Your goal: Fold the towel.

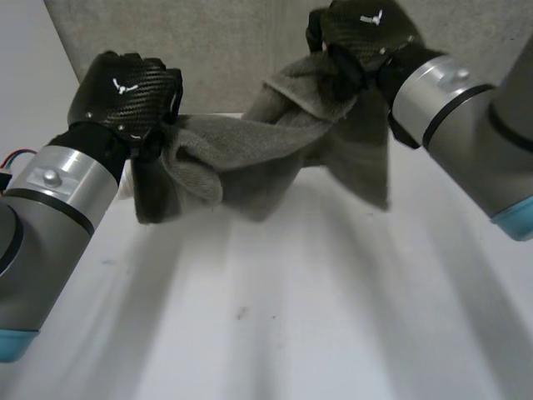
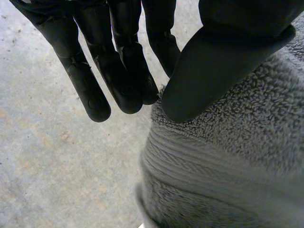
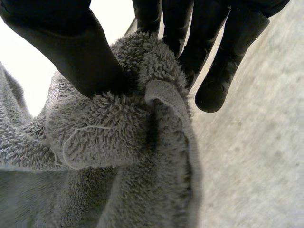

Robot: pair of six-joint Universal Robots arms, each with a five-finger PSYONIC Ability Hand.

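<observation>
1. Head view: my left hand and my right hand each grip one end of the grey towel. It is strung between them above the far part of the white worktop.
2. Towel condition: bunched and twisted, not spread flat. It sags between the two grips, and loose folds hang below each hand. The end in my right hand is held higher than the end in my left.
3. I cannot tell whether the lowest folds touch the worktop.
4. Left wrist view: my left hand has its fingers almost straight and close together. The thumb is brought across so its tip sits on the towel right beside the fingertips. The cloth's edge is nipped between thumb and fingers, and the rest of the towel hangs under the thumb.
5. Right wrist view: my right hand presses its thumb into a thick wad of the towel. The fingers come down behind the same wad, so the cloth is pinched between them. A hemmed edge curls out of the pinch just below the fingertips.
6. Surroundings: a grey panel stands behind the worktop. Both hands are raised in front of it, well apart from each other.
</observation>
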